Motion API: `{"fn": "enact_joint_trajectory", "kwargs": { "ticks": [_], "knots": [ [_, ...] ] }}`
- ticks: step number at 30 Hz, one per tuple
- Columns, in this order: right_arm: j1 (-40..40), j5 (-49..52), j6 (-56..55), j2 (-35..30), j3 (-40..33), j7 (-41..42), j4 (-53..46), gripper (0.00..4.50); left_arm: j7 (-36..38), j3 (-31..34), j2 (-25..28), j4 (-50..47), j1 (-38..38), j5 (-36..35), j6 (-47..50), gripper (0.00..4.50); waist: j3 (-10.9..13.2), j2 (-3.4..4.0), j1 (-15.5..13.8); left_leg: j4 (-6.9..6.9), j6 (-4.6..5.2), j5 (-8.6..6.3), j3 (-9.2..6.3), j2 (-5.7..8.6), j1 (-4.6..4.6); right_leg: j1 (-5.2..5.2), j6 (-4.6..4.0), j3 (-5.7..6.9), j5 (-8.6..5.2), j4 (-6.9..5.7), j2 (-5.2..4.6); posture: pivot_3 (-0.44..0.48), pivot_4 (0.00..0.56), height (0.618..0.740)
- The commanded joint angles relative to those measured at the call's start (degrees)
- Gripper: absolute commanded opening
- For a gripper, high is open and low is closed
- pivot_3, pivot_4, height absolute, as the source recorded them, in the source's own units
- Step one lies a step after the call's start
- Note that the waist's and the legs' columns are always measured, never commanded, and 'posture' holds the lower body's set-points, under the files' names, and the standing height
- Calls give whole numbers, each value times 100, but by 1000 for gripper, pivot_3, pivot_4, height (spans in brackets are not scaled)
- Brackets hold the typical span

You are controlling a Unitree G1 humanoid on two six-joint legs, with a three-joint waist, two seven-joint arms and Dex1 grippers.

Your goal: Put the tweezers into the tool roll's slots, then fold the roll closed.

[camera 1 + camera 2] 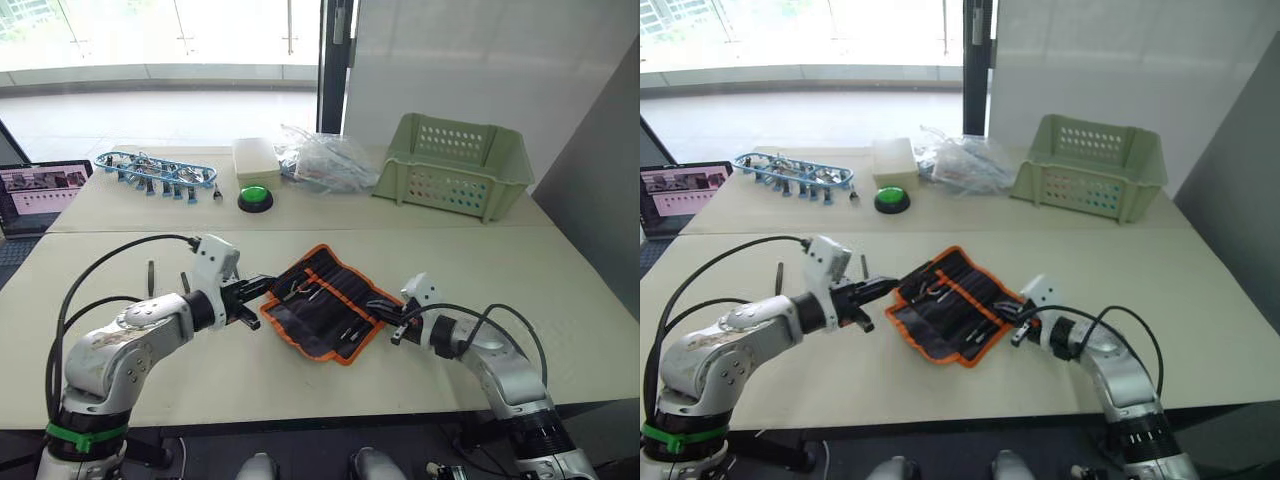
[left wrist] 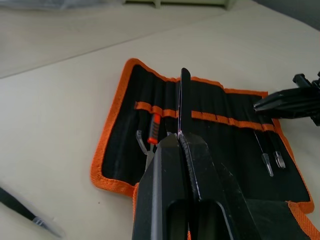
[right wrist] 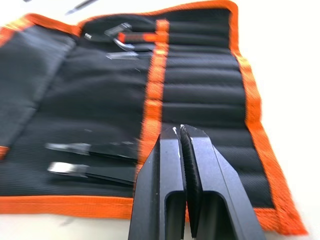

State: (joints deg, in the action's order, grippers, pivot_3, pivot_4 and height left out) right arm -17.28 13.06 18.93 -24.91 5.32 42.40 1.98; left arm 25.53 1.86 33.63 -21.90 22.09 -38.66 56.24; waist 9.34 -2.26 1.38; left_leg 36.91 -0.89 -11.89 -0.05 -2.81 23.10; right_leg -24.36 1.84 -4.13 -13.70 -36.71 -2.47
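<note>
No legible text, labels, brand marks, numbers or signs appear in any view. The laptop screen [image 1: 40, 192] at the left edge of the frame shows picture content too small to read.

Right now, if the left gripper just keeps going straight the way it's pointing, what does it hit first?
Most likely the tool roll. The left gripper is shut on a black tweezer whose tip points at the orange slot band, so that tip should meet the slots first, though depth is unclear.
</note>
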Motion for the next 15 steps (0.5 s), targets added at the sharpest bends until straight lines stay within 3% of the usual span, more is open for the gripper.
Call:
{"fn": "enact_joint_trajectory", "kwargs": {
  "ticks": [1, 7, 15],
  "knots": [
    [-64, -154, -179, 65, 78, -77, 20, 39, -57, -396, -24, -26, 427, 167, 338, 0, 0, 0, 10, 0, 0, 0, -1, 0, 1, -1, 0, 0, 0, 1, 0, 0, 150, 725],
    [91, -292, -165, 141, 206, -175, 67, 39, -292, -929, -32, 74, 947, 519, 987, 0, 0, 0, 23, 2, 0, 0, -2, 1, -5, 4, 13, 0, -7, 0, 0, 0, 150, 725],
    [213, -346, -107, 282, 246, -328, 0, 39, -248, -1067, -10, 41, 1046, 715, 1343, 0, 0, 0, 87, 1, 0, 0, -4, 1, -11, 9, 13, 0, -8, -3, 0, 0, 150, 725]
  ]
}}
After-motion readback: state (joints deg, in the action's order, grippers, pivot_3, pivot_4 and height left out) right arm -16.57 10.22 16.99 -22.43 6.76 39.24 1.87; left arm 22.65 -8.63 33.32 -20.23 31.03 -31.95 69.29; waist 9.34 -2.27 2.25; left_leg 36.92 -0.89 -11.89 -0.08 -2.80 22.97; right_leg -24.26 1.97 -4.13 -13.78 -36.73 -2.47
